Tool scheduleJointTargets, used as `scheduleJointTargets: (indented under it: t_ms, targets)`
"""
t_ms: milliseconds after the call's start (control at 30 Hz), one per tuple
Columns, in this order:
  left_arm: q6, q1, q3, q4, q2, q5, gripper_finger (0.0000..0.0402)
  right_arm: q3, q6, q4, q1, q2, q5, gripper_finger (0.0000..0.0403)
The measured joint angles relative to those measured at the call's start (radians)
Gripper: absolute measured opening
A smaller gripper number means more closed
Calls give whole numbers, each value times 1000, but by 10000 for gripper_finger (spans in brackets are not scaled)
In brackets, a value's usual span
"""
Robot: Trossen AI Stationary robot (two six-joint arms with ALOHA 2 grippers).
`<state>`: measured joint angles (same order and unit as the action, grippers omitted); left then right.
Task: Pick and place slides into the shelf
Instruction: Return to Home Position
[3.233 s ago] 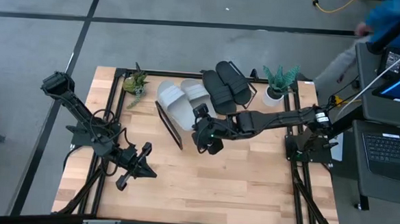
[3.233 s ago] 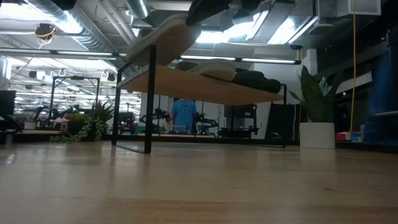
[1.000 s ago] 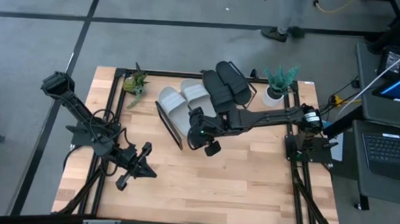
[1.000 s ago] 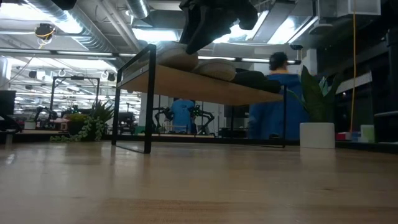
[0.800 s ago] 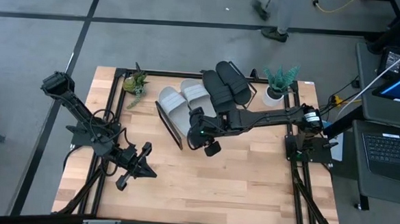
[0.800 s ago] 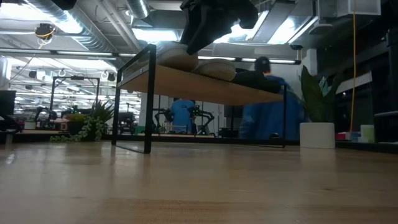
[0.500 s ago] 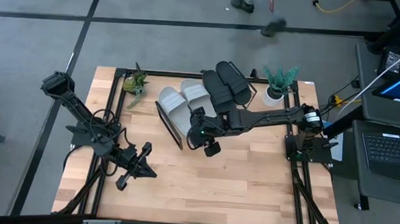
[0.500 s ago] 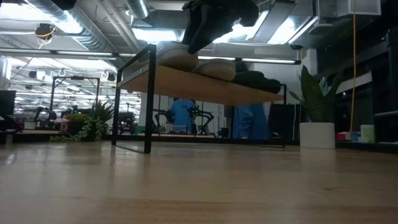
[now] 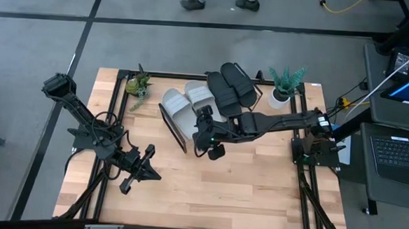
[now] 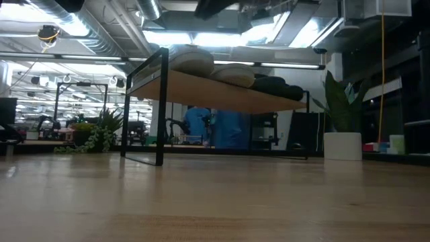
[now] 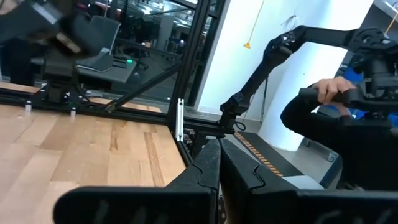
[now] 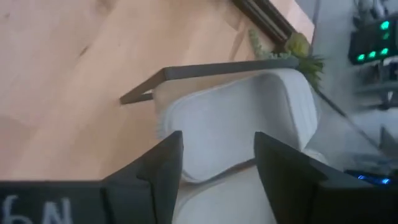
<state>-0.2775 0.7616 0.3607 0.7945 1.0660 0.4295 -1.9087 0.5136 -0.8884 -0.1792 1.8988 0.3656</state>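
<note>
Over the near edge of the shelf (image 10: 222, 91) hangs the right claw (image 9: 205, 137). Its fingers are spread with nothing between them, and the right wrist view looks straight past them onto a grey slide. All four slides lie on the shelf board: the two grey slides (image 9: 180, 103) side by side at the left, the two black slides (image 9: 230, 88) next to them toward the potted plant (image 9: 281, 90). The placing looks finished, so what remains is getting the arm out.

That retreat is where trouble could come. The claw is just beside the nearest grey slide, and the board stands level on a thin wire frame. If the claw swung away low instead of rising first, a spread finger could catch the wide strap or the sole's edge and drag the slide off onto the counter (image 9: 257, 180). A knock on the frame could do worse — the shelf might shift and all four slides might slip off. The right arm (image 9: 274, 122) also stretches out close by the toe ends of the black slides and near the plant, so a wide sweep back could brush either.

The left claw (image 9: 143, 171) waits well apart over the counter's left side, its fingers pressed together — no threat to the shelf from there.
</note>
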Motion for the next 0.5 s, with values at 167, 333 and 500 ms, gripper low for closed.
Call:
scheduleJointTargets:
  t_ms: [167,333,500]
  targets:
    - [0,0,0,0,0,21,0,-67,-121,-111,-27,-1,15,149]
    - [30,-24,0,-1,0,23,0,-101,-144,-217,-43,-1,71,20]
    - [52,-79,1,-42,-1,22,0,-101,-228,-299,-54,-2,77,6]
